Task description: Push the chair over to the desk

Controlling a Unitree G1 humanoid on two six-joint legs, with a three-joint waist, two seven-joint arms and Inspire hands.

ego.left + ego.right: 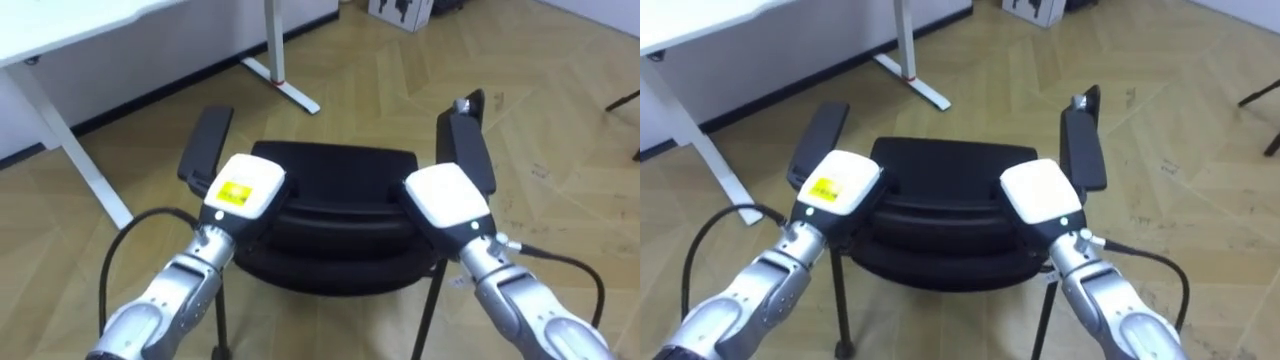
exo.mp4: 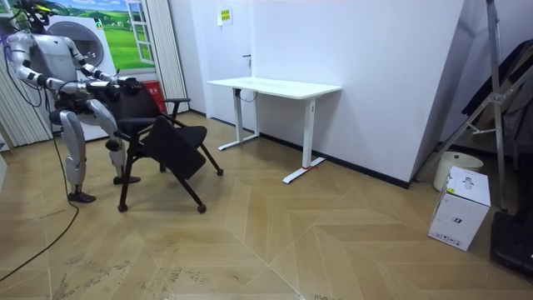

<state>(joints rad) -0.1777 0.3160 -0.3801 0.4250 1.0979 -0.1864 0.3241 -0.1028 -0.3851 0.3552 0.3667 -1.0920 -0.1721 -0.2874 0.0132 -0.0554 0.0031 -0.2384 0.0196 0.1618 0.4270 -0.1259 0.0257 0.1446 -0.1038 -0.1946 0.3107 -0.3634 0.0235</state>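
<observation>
Resting the left robot hand on the top edge of the black office chair backrest toward nine o'clock, and the right robot hand on the same edge toward three o'clock. The right is most likely clasped round that edge; cannot tell of the left whether clasped round it or merely laid shut against it, seeing just the white backs from above. Standing right behind the chair, with its left armrest reaching away at eleven o'clock and its right armrest at one o'clock, over parquet floor. Further out, facing a white desk at ten to eleven o'clock, with the desk foot just beyond the chair at twelve and a white box near one o'clock. Judging from this, in the contact-and-push step: braced on the backrest, well short of the desk. Next probably calls for walking forward with even pressure from both sides, steering toward eleven o'clock if aiming under the desk, and pushing gently enough not to tip the chair on its legs
</observation>
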